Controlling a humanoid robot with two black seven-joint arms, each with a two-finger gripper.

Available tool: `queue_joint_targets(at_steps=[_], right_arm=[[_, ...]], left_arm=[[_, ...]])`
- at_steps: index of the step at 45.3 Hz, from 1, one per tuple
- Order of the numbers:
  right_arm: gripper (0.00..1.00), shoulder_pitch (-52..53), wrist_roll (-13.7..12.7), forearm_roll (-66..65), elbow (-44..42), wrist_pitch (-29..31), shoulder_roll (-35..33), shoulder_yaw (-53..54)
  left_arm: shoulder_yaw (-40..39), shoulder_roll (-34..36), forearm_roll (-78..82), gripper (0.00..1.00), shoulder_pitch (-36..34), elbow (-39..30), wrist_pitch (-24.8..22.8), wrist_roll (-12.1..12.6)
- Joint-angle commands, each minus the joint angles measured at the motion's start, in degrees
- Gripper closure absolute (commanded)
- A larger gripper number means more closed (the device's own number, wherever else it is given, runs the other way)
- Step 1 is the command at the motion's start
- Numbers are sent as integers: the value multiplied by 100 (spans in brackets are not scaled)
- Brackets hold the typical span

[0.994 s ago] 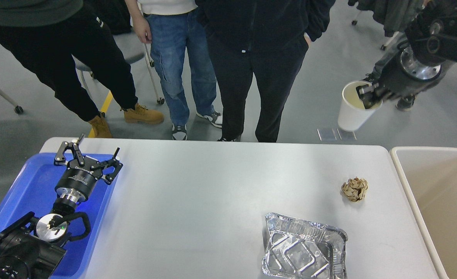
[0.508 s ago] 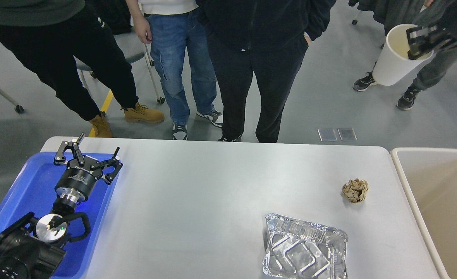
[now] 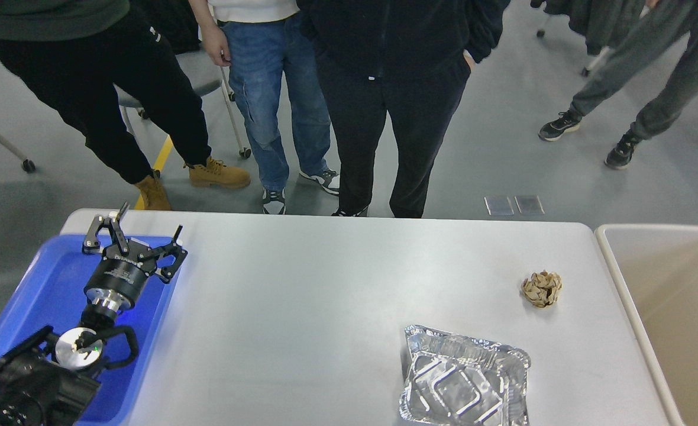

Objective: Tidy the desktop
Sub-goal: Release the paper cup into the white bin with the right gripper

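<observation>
The worktop (image 3: pixel 325 307) fills the middle of the room, with just a foil tray (image 3: pixel 464 384) near-right and a crumpled paper ball (image 3: pixel 542 289) beyond it left to clear. The white cup and the right arm carrying it just swung up out of sight. Left gripper (image 3: pixel 133 242) hangs over the blue tray (image 3: pixel 35 296), jaws spread, empty.

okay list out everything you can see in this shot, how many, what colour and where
desktop: one, white-grey, centre
crumpled paper ball: one, tan, on the desktop's right
foil tray: one, silver, desktop's near right
plastic tray: one, blue, left edge
bin: one, beige, right of the desktop
bystanders: at least four, faces out of frame, on the grey floor beyond
left gripper: one, black, fingers open over the blue tray
right gripper: not in view
</observation>
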Motion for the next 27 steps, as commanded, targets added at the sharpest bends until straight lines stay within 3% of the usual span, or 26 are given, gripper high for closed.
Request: queue_joint_targets(at_steps=[1,9,16,20,27], right_arm=[[100,-2159,-197,2603,-620,-1950,-125,1084],[100,-3864,-267,3703,-1559,-2829,876,3218],[100,-4954,-618,3660,-3035,-2900,2036,5029],[100,-5210,-645,3651,-3494,-2883,2450,5549],[100,-5552,-636,3660,-3521,-2883,2715,5989]], left_arm=[[-1,0,0,0,0,0,0,0],[-1,0,0,0,0,0,0,0],[-1,0,-8,0,0,0,0,0],[-1,0,-9,0,0,0,0,0],[-1,0,-9,0,-8,0,0,0]])
